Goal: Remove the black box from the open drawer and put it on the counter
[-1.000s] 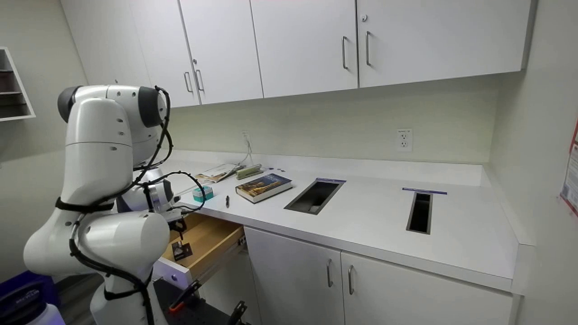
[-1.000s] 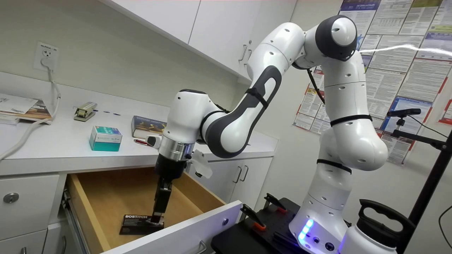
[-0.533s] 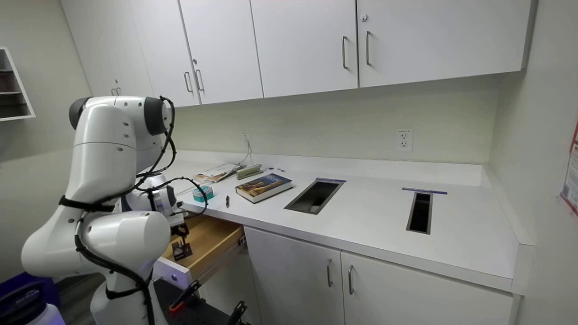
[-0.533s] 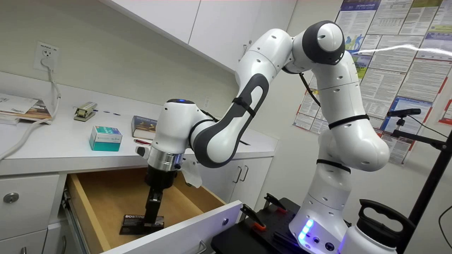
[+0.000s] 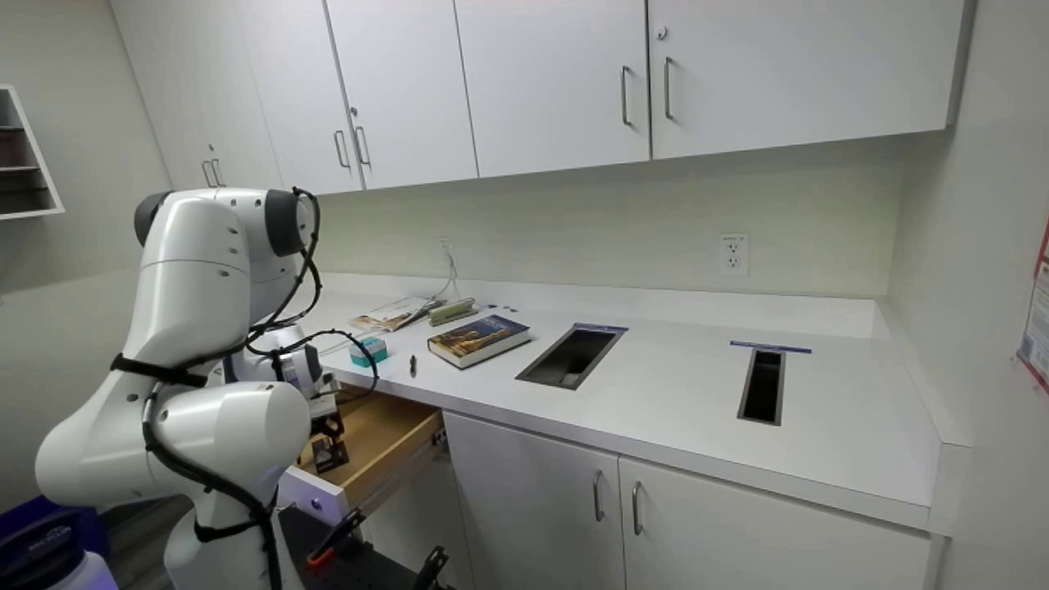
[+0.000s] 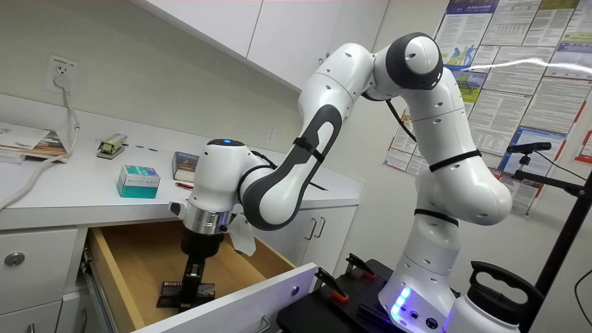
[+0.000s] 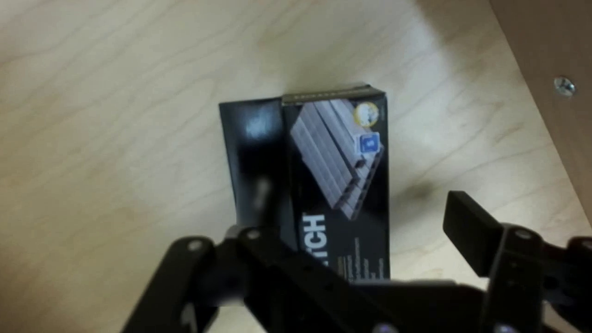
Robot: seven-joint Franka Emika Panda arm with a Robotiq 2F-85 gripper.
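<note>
The black box [image 6: 206, 291] with white lettering lies flat on the floor of the open wooden drawer [image 6: 226, 305]. It also shows in an exterior view [image 5: 331, 455] and in the wrist view [image 7: 342, 194], where its lower end is hidden by the gripper. My gripper [image 6: 186, 303] is low in the drawer, in front of the box as this view sees it. In the wrist view the gripper [image 7: 365, 212] is open, with the box between its jaws; the right fingertip [image 7: 471, 233] stands apart from the box. Whether the left fingertip touches the box I cannot tell. The white counter [image 5: 697, 442] is above the drawer.
On the counter are a teal and white box [image 6: 138, 181], a stapler [image 6: 112, 145], a book [image 5: 479, 340], a pen [image 5: 413, 365] and papers [image 6: 27, 138]. Two cutouts [image 5: 571, 358] open in its top. The drawer's side wall [image 6: 115, 282] stands near the box.
My arm has come lower and, in an exterior view, moved left, bringing the gripper down over the box. The box and drawer have not moved.
</note>
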